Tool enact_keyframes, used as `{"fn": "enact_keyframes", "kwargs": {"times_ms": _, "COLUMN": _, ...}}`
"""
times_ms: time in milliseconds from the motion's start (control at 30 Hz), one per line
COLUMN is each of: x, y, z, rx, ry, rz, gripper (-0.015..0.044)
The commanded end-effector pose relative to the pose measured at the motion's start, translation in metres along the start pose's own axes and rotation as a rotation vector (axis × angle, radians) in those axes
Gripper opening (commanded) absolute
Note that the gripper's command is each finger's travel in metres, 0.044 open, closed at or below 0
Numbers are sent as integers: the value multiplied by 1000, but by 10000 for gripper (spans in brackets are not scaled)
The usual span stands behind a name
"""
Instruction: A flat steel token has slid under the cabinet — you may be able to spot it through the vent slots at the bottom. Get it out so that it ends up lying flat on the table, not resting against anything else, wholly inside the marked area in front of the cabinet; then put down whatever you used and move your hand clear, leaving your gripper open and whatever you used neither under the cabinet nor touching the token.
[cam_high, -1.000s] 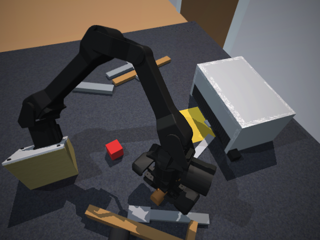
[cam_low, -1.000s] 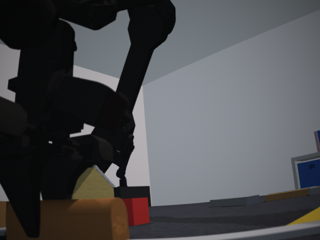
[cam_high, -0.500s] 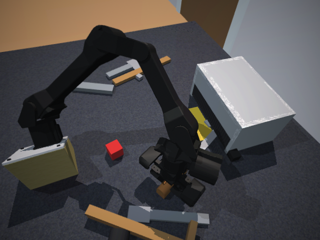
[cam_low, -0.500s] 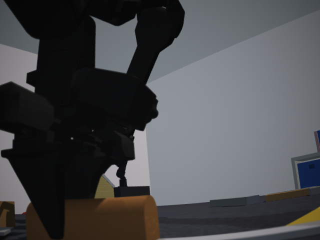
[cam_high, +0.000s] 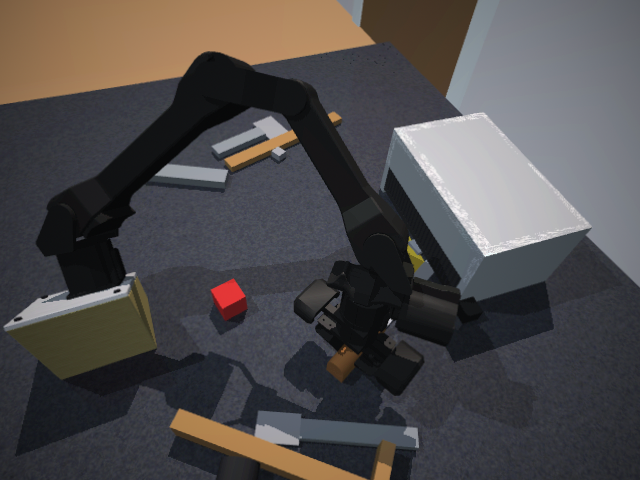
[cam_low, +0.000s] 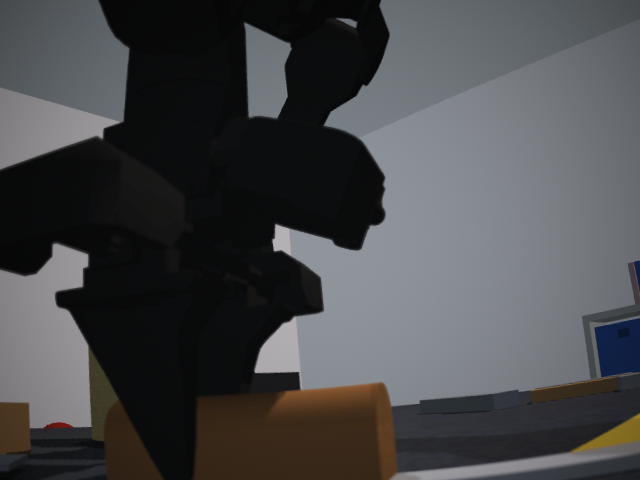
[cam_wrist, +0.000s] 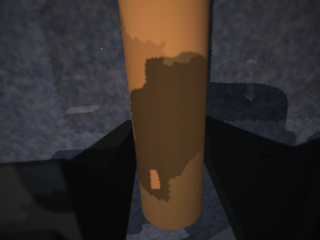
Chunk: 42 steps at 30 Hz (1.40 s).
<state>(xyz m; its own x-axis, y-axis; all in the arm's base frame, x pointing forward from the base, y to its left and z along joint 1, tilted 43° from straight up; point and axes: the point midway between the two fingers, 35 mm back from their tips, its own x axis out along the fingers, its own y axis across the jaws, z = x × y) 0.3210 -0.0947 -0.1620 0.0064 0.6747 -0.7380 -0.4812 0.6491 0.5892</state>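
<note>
My gripper is shut on the orange-brown round handle of a tool, low over the table in front of the cabinet. A pale strip runs along the bottom right of the exterior view. The white cabinet has dark vent slots along its bottom. The yellow marked area is mostly hidden by my arm. A small grey piece, possibly the token, shows at the yellow area beside the vent; its full outline is hidden.
A red cube stands left of the gripper. A black block is by the cabinet's near corner. Grey bars and orange bars lie behind and in front. A yellowish house-shaped block is left.
</note>
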Motion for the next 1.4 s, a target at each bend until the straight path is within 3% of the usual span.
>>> {"fn": "enact_keyframes", "kwargs": {"times_ms": 0, "x": 0, "y": 0, "z": 11, "rx": -7, "ry": 4, "rz": -3, "gripper": 0}}
{"fn": "enact_keyframes", "kwargs": {"times_ms": 1367, "x": 1, "y": 5, "z": 60, "rx": -8, "ry": 1, "rz": -1, "gripper": 0}}
